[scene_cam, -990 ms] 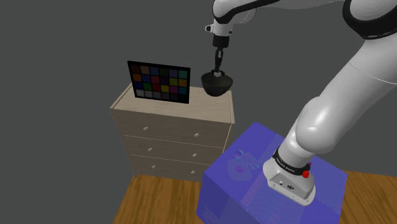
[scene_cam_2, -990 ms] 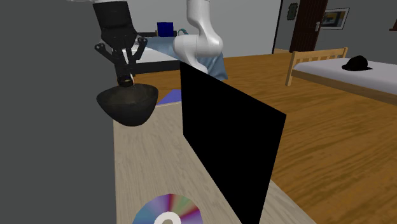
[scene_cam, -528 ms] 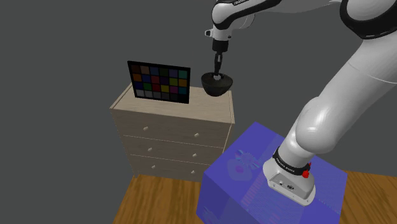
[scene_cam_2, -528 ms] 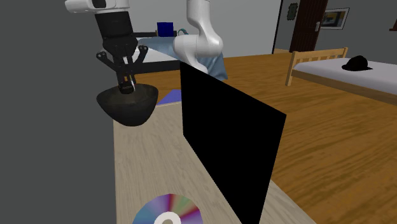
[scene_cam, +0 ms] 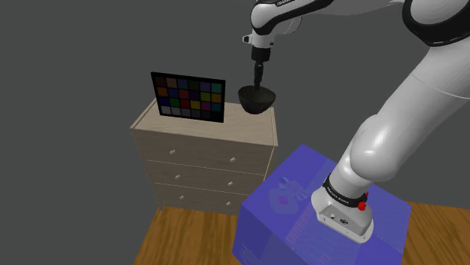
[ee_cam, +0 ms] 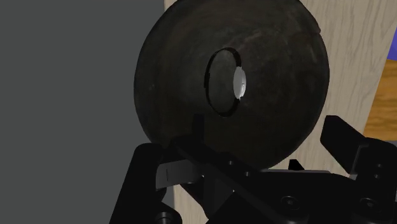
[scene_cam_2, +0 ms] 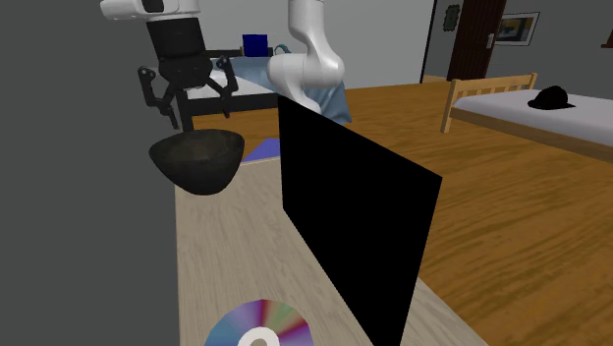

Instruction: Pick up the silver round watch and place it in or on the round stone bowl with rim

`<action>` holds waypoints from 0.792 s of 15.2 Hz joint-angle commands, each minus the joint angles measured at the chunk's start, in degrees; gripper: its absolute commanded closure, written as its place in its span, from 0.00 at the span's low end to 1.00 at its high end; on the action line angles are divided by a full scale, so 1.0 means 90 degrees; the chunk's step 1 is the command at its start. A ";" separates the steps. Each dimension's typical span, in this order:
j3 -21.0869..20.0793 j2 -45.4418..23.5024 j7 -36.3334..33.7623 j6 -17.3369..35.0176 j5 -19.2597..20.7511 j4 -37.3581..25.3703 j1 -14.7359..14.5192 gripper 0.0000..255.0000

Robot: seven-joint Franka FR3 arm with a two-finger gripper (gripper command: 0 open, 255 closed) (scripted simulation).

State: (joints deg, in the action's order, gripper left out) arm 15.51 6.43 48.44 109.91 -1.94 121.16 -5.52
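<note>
The gripper [scene_cam_2: 192, 106] hung just above the bowl with its two black fingers spread wide apart and nothing between them. The silver round watch [ee_cam: 239, 83] lay inside the dark stone bowl [ee_cam: 286, 57], near the middle of its bottom, with its pale round case turned on edge and its dark strap curved into a loop beside it. I judge that such a watch is light and small, with a stiff, smooth case that could slip and a strap that bends. If it must be taken again, the hold should go across the case or on the strap loop, and gently, because the face could scratch against the stone. The wrist view looked straight down into the bowl and so gave the watch. In the second exterior view the bowl's wall hid its inside, but there the open fingers were plainly clear of the rim. The shoulder view placed the bowl at the corner of the pale chest of drawers [scene_cam: 203, 129], just beside the upright colour chart [scene_cam: 188, 96], and the second exterior view added a shiny disc [scene_cam_2: 257, 324] lying well apart from the bowl.
</note>
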 commanded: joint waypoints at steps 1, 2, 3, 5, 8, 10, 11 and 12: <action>0.0000 0.0000 0.0000 0.0000 0.0000 0.0000 0.0000 0.00; 0.0001 0.0032 -0.0008 -0.0213 0.0012 -0.0182 0.0003 0.00; 0.0002 0.0055 -0.0014 -0.0426 0.0021 -0.0374 0.0006 0.00; 0.0006 0.0073 -0.0020 -0.0808 0.0030 -0.0738 0.0011 0.00; 0.0004 0.0073 -0.0020 -0.0808 0.0030 -0.0738 0.0013 0.00; 0.0002 0.0073 -0.0020 -0.0808 0.0030 -0.0738 0.0015 0.00; 0.0001 0.0073 -0.0020 -0.0808 0.0029 -0.0738 0.0016 0.00; 0.0000 0.0073 -0.0020 -0.0808 0.0029 -0.0738 0.0018 0.00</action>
State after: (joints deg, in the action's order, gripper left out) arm 15.34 7.14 48.29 102.11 -1.68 115.20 -5.49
